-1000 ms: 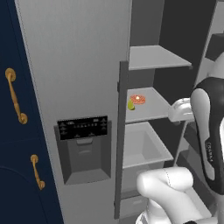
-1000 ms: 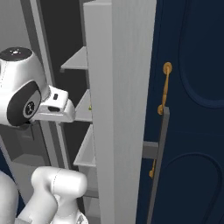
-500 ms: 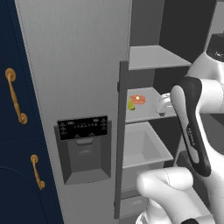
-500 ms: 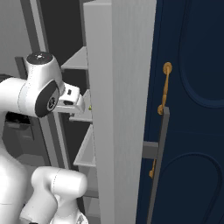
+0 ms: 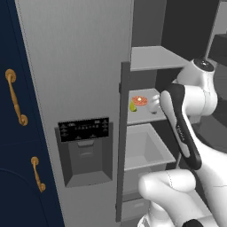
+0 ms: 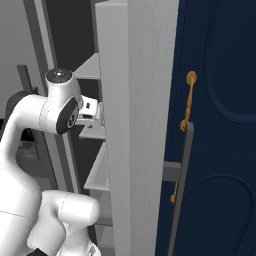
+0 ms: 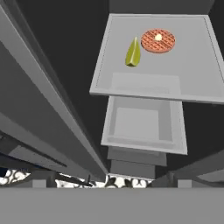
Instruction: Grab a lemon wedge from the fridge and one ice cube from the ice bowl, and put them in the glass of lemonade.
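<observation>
Inside the open fridge (image 5: 80,66), on the middle shelf (image 7: 175,83), we see the lemon wedge (image 7: 133,54) beside a round waffle (image 7: 158,40); we cannot tell our end effector's (image 5: 153,105) grip state.

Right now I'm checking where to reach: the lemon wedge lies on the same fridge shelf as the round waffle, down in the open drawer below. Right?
Not quite. The lemon wedge does share a shelf with the waffle, but that shelf sits above the open drawer, not in it. The hand view shows this.
</observation>
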{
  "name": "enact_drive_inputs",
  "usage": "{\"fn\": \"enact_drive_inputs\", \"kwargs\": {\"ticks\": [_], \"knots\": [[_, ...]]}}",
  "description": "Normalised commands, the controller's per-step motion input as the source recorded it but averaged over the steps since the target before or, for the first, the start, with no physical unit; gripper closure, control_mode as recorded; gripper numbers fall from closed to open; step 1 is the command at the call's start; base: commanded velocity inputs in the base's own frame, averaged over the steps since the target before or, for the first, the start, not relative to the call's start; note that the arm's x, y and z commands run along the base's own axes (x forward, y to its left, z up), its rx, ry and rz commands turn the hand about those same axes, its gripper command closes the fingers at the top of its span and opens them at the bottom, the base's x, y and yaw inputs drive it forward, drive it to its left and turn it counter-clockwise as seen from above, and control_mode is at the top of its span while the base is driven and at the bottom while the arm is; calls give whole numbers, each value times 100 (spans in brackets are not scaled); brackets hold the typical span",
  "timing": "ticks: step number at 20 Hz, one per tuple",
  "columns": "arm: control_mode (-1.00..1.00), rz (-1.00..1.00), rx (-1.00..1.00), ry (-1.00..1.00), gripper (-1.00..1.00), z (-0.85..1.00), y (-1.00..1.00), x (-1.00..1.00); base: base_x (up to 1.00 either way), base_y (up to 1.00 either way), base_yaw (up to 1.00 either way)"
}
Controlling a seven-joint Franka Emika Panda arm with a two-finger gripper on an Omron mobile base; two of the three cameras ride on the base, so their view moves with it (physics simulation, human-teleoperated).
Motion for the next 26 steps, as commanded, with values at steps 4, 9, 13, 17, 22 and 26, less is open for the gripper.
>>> {"fn": "enact_drive_inputs", "kwargs": {"ticks": [4, 9, 13, 17, 22, 26], "knots": [[-100, 11, 0, 0, -100, -31, 0, 65, 0, 0, 0], [-100, 12, 0, 0, -100, -52, 0, 53, 0, 0, 0], [-100, 11, 0, -1, -100, -17, -1, 45, 0, 0, 0], [-100, 11, 0, 0, -100, -15, 0, 51, 0, 0, 0], [-100, 9, 0, 0, -100, -41, 0, 50, 0, 0, 0], [-100, 6, 0, 0, -100, -30, -11, 39, 0, 0, 0]]}}
